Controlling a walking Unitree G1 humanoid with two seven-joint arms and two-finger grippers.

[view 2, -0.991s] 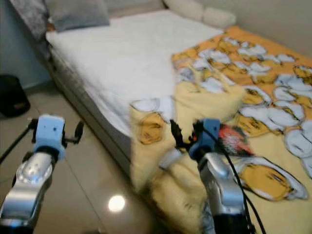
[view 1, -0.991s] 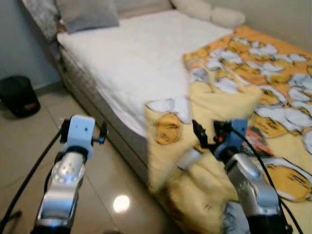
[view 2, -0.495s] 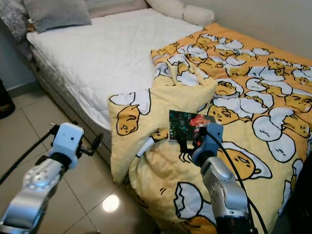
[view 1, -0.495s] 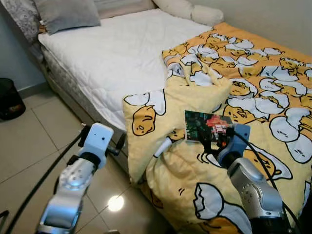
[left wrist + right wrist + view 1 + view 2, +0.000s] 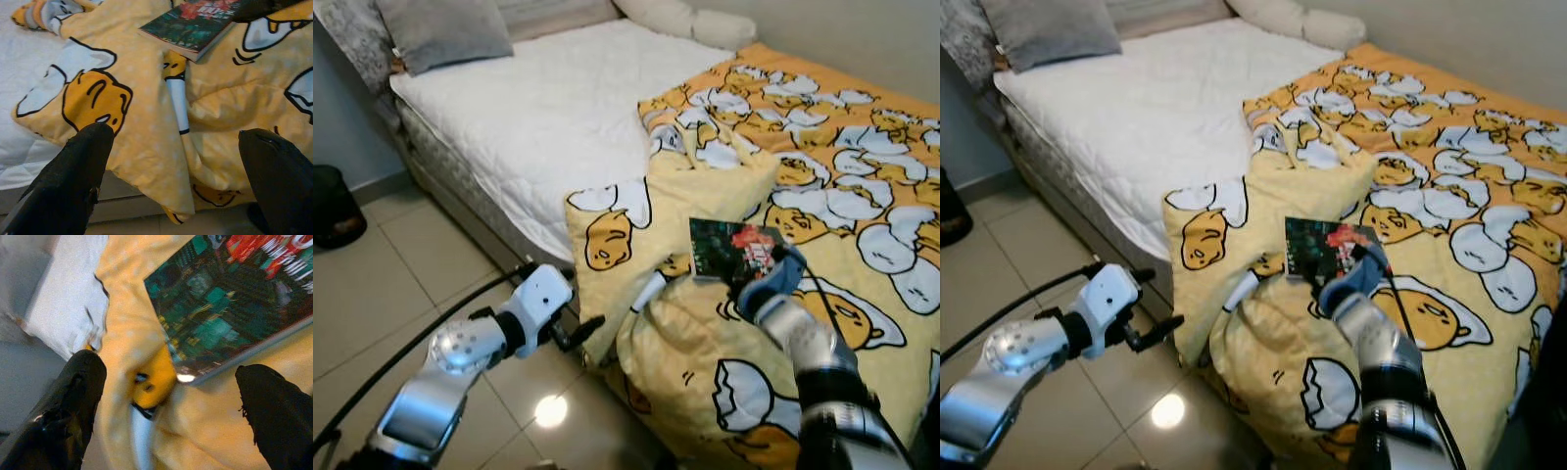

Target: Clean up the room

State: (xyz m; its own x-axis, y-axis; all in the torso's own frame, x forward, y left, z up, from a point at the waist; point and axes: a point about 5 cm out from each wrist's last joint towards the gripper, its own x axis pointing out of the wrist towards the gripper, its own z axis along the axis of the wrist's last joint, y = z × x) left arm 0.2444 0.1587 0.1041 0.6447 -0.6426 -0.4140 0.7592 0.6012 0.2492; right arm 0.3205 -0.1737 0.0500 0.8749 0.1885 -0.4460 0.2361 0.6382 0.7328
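My right claw (image 5: 1332, 277) hangs spread over the book (image 5: 1325, 249) on the duvet (image 5: 1430, 211); closing there, I may pinch soft cloth and shove it away.

The book (image 5: 230, 308) cover bears white lettering, too blurred to read.

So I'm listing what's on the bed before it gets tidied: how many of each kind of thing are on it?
Grey pillow: 1
Cream pillows: 2
Yellow patterned duvet: 1
Book: 1
Total: 5
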